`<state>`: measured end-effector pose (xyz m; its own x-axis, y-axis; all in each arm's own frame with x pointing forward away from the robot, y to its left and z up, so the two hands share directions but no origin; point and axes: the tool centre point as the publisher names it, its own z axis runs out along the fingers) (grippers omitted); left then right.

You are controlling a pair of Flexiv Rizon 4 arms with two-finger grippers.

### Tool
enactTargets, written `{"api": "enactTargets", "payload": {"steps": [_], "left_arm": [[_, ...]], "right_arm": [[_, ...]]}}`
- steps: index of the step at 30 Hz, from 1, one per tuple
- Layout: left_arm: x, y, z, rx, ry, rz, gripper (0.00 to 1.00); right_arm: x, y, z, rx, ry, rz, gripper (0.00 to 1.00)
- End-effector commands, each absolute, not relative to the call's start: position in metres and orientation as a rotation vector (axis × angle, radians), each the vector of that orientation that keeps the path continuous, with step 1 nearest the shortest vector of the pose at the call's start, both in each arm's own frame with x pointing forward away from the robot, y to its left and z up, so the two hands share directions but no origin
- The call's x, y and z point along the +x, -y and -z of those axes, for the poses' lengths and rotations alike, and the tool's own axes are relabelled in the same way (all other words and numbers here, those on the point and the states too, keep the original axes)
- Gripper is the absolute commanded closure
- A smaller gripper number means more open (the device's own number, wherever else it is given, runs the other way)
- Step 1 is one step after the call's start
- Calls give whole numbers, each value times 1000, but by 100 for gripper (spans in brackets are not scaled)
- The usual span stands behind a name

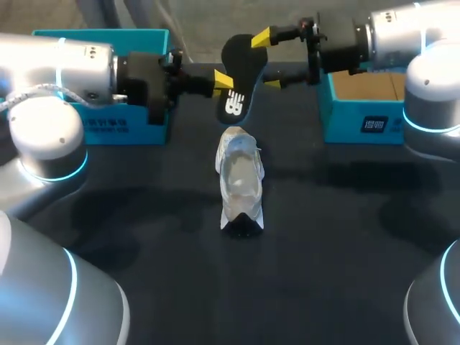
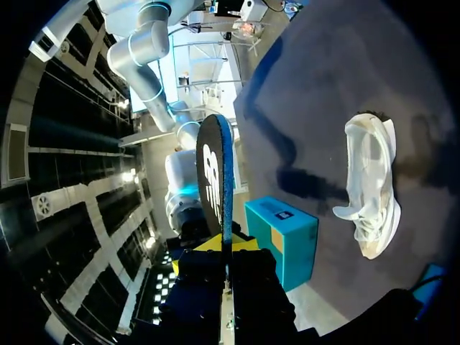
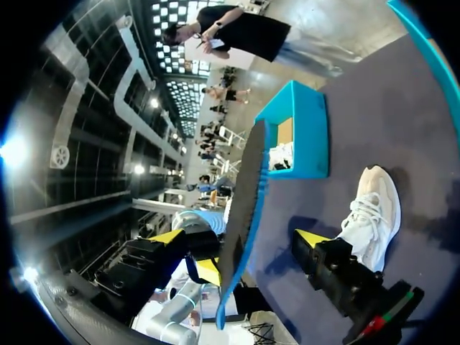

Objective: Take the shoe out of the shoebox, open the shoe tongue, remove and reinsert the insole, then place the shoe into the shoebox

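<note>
Head view: the left arm enters from the left and extends level across the far part of the table (image 1: 345, 237); the left gripper (image 1: 224, 80) has its yellow tips clamped on the left edge of the black insole (image 1: 237, 65), which is held in the air, tilted, with one end pointing far and right. The right arm enters from the right at the same height; the right gripper (image 1: 267, 60) stands wide open, one tip by the far end of the insole, the other well apart on the right. The white shoe (image 1: 241, 180) rests on its sole at mid-table, directly near of the insole. A teal box (image 1: 100, 34) sits far left behind the left arm; a second teal box (image 1: 359, 123) sits far right under the right arm.

Left wrist view: the left gripper (image 2: 224, 244) pinches the insole (image 2: 214, 180) edge-on from both sides; the shoe (image 2: 370, 180) lies on the table (image 2: 323, 86) beyond a teal box (image 2: 284, 237).

Right wrist view: the right gripper (image 3: 241, 237) is spread wide; the insole (image 3: 248, 194) stands edge-on between its fingers, close to one and clear of the other; the shoe (image 3: 374, 215) lies ahead, near a teal box (image 3: 298, 129).
</note>
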<state>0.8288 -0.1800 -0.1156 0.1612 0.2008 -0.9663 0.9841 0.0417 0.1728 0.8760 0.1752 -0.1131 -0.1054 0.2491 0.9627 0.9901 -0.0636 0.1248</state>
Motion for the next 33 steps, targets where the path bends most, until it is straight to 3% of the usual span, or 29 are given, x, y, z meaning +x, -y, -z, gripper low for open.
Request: {"api": "enactTargets", "payload": {"steps": [1,3,5,23,24,25,26,33], "left_arm": [[836,190,119,1383,-1246,944,100],[836,191,120,1377,-1245,941,100],[836,191,120,1373,-1248,940,100],[836,203,120,1361,-1235,954,100],[836,203,120,1362,-1237,954,81],[835,203,120,1363,-1238,952,31],[835,201,120,1364,-1246,954,0],[834,191,116,1412,-1297,944,0]], "right_arm": [[874,-178,113,-1409,1451,1224,51],[872,-176,115,-1415,1441,1228,71],[872,-175,116,-1418,1432,1229,100],[869,-173,120,-1416,1398,1259,100],[869,-173,121,-1416,1397,1259,100],[869,-174,121,-1416,1397,1258,100],[869,-174,122,-1415,1397,1258,100],[872,-174,126,-1434,1407,1236,100]]}}
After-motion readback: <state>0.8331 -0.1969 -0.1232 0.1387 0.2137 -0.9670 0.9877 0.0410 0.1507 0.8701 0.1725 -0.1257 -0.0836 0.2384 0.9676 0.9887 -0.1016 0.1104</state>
